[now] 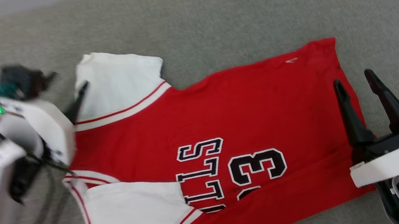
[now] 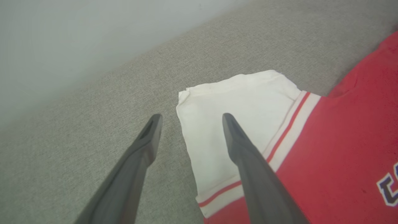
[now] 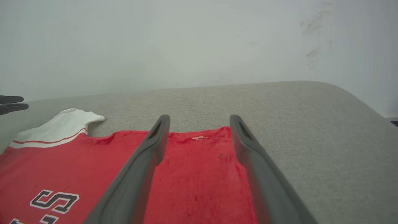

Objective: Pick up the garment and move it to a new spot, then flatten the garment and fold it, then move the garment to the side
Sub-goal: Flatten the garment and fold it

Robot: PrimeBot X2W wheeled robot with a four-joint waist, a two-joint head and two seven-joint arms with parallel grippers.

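The garment [image 1: 223, 116] lies spread flat on a grey fabric surface, print side up, collar at the left and hem at the right; its near part runs off the bottom of the head view. My left gripper [image 2: 192, 116] is open above the far white sleeve [image 2: 236, 99]: one finger hangs over the sleeve, the other over the grey surface beside it. One of its dark fingers [image 1: 80, 97] shows at that sleeve's edge. My right gripper [image 1: 354, 82] is open at the hem end, holding nothing. In the right wrist view its fingers [image 3: 143, 174] straddle the hem's far corner [image 3: 199, 146].
The grey fabric surface [image 1: 248, 13] extends well beyond the garment at the back and right. A pale wall [image 3: 186, 40] rises behind it. The surface rounds off at its right edge [image 3: 357, 96].
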